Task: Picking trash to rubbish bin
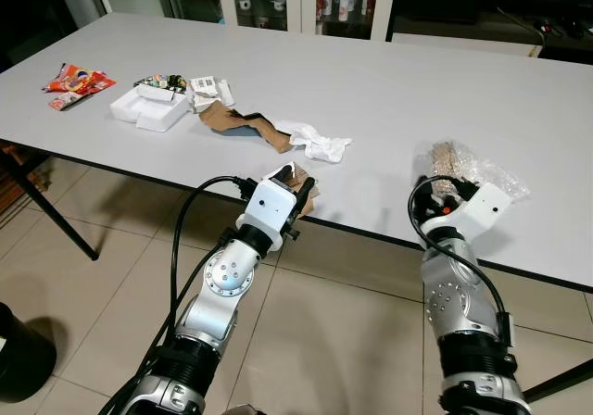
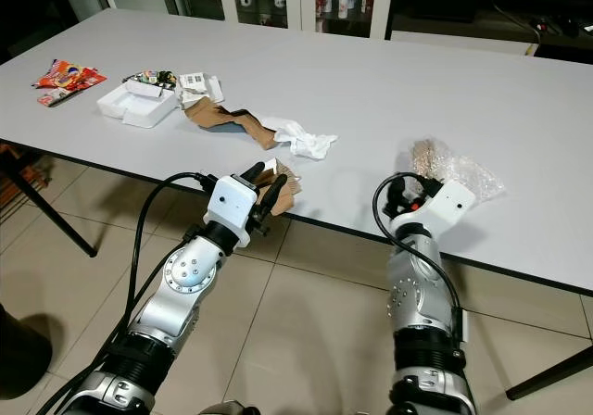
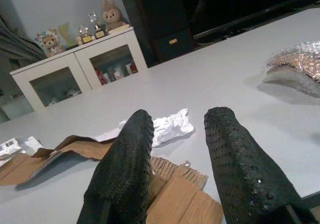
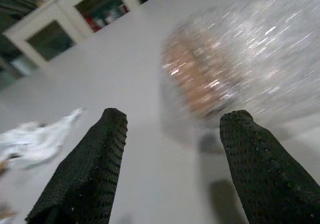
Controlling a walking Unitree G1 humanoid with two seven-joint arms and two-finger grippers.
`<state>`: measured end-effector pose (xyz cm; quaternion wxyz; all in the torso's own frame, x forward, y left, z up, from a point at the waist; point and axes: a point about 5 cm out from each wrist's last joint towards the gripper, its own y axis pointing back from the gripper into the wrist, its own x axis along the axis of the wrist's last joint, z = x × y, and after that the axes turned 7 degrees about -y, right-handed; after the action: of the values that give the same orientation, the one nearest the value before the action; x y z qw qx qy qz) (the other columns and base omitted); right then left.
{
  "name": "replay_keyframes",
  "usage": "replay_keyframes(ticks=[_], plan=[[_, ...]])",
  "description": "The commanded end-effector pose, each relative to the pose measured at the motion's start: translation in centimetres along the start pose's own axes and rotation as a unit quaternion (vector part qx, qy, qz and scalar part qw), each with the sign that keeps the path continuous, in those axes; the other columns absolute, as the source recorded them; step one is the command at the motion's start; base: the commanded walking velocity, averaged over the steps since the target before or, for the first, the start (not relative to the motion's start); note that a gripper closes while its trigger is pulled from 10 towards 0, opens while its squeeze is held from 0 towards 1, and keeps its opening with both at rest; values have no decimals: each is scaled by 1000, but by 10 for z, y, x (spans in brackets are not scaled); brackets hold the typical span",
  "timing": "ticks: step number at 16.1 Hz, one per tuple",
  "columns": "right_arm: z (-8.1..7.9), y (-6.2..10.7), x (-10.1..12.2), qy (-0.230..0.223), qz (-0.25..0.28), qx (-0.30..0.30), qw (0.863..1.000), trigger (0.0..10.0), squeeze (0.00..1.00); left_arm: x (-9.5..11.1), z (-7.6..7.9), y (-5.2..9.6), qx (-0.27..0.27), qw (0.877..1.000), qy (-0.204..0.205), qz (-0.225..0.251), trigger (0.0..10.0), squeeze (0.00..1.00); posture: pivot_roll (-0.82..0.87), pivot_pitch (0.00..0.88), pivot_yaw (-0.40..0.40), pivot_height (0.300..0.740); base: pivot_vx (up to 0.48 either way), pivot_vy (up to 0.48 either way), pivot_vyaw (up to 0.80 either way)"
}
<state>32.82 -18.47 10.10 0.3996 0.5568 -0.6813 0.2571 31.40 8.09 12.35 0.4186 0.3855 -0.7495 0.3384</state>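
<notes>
Both arms reach over the near edge of the grey tabletop (image 1: pixel 389 91). The left hand (image 3: pixel 177 149) has its 2 fingers spread, poised over a torn cardboard scrap (image 3: pixel 175 204) at the edge. The right hand (image 4: pixel 172 159), fingers also spread wide, faces a crinkled clear plastic wrapper (image 1: pixel 468 167) just ahead. Farther back lie a white crumpled tissue (image 1: pixel 313 142), brown paper (image 1: pixel 243 123), a white foam tray (image 1: pixel 148 107) and a red snack packet (image 1: pixel 76 83).
</notes>
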Motion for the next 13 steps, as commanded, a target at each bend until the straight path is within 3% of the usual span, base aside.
replay_keyframes(ticks=[1,3,4,5,7,8,9,10,13], plan=[[3,0,5,45,20,-8,999,10000,0,0,-1,-1,-4,1000,-1,-2,10000,0,-50,39,56,740,0,0,0],[-5,1,24,108,87,8,990,10000,0,3,-2,-2,-2,1000,0,5,10000,0,-49,40,56,740,0,0,0],[-17,4,35,140,130,39,981,10000,0,5,-2,-3,-1,1000,1,9,10000,0,-51,40,57,740,0,0,0],[-20,5,36,146,137,48,979,10000,0,5,-2,-3,-1,1000,1,9,10000,0,-51,40,57,740,0,0,0],[-27,4,29,165,122,75,976,10000,0,1,1,-2,-9,1000,0,0,10000,0,-53,42,57,740,0,0,0],[-29,4,4,198,47,108,973,10000,0,-2,1,-2,-7,1000,1,-8,10000,0,-56,44,55,740,0,0,0],[-28,7,-16,252,0,133,958,10000,0,-3,2,-1,-6,1000,2,-12,10000,0,-53,45,54,740,0,0,0],[-27,9,-21,265,-10,142,954,10000,0,-3,2,-1,-6,1000,2,-13,10000,0,-51,45,53,740,0,0,0],[-29,10,-18,245,5,141,959,10000,0,-5,2,-1,-3,1000,2,-17,10000,0,-53,47,51,740,0,0,0]])
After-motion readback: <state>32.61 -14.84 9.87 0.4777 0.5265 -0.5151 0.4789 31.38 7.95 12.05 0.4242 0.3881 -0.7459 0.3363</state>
